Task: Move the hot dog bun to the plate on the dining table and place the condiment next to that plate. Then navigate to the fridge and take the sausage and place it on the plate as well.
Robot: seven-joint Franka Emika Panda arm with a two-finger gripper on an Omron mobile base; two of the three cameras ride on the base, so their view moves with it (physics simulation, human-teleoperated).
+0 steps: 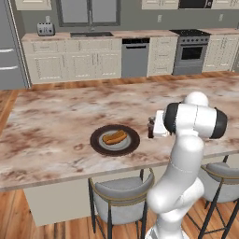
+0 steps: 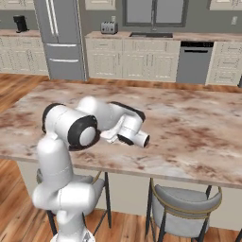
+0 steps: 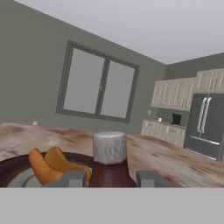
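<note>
- The bun [image 1: 114, 137] lies on the brown-rimmed plate [image 1: 97, 143] on the marble table [image 1: 56, 116]; in the hand view the bun [image 3: 52, 165] sits left of the bottle, on the plate [image 3: 13, 168].
- The bottle [image 1: 151, 128] stands upright on the table just right of the plate, at the end of the arm; in the hand view its pale-capped top [image 3: 110, 147] rises between the fingertips [image 3: 73, 178].
- The gripper [image 3: 111, 179] is narrowly parted, its fingers on either side of the bottle's dark body [image 3: 111, 174]; it appears closed on it.
- The grey fridge [image 2: 60, 38] stands far off against the back wall, left of the cream cabinets [image 2: 142, 59].
</note>
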